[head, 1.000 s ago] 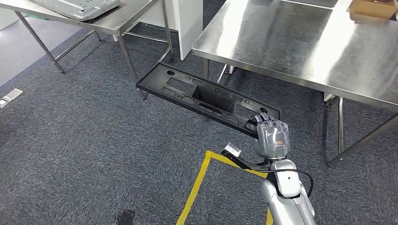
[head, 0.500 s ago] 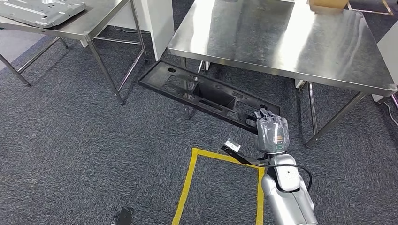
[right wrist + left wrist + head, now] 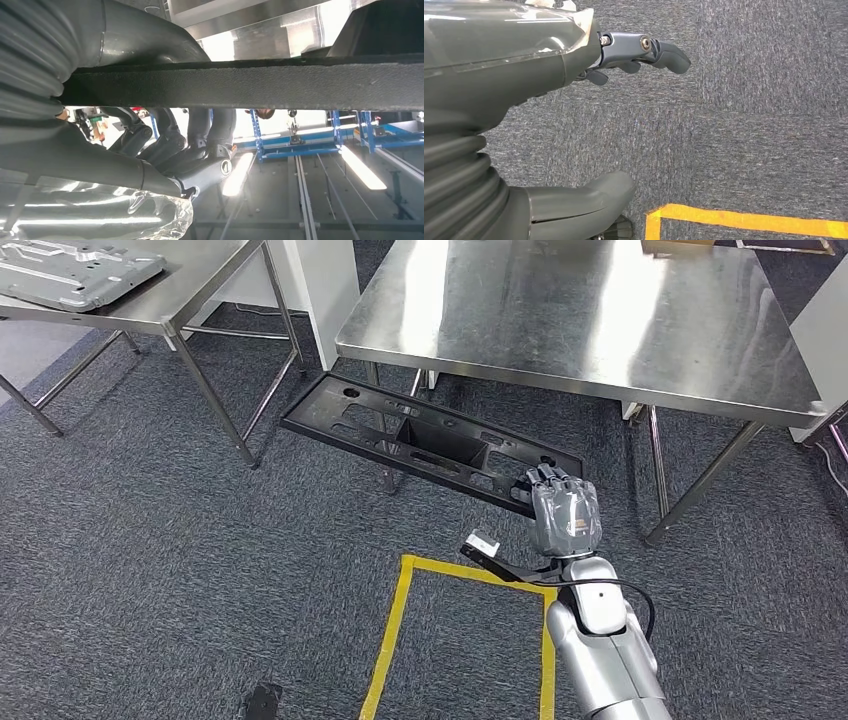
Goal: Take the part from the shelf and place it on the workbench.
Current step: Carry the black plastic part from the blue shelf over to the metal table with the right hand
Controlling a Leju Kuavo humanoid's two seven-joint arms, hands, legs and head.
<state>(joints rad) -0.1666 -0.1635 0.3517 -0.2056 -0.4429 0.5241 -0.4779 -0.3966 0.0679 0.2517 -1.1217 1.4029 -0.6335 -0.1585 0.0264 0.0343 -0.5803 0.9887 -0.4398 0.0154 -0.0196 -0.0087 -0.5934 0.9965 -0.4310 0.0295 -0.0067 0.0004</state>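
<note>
Part (image 3: 430,440), a long black moulded plastic panel with cut-outs and a deep rectangular pocket at its middle: already off the shelf, carried low through the centre of the head frame, running from centre-left down toward centre-right. Gripped at its lower-right end by the right hand (image 3: 563,515), grey with dark fingers; in the right wrist frame, fingers (image 3: 172,145) curled under the panel's thick black edge and the thumb pressed over it, clamped on the part. Far end unsupported, hanging over dark grey carpet (image 3: 150,560) just in front of the near edge of the large stainless-steel workbench (image 3: 600,315) at upper centre and right, lower than its top as far as could be judged. Left hand (image 3: 524,100) seen in the left wrist frame above carpet and yellow floor tape (image 3: 744,220), fingers apart, holding nothing.

Judged from this: pick-up done, carry nearly done, workbench within close reach. Left to do: raising the panel above the tabletop, bringing it over the steel surface, setting it down flat, letting go. Smaller steel table (image 3: 190,290) with a grey metal plate (image 3: 75,270) at upper left, well apart.
</note>
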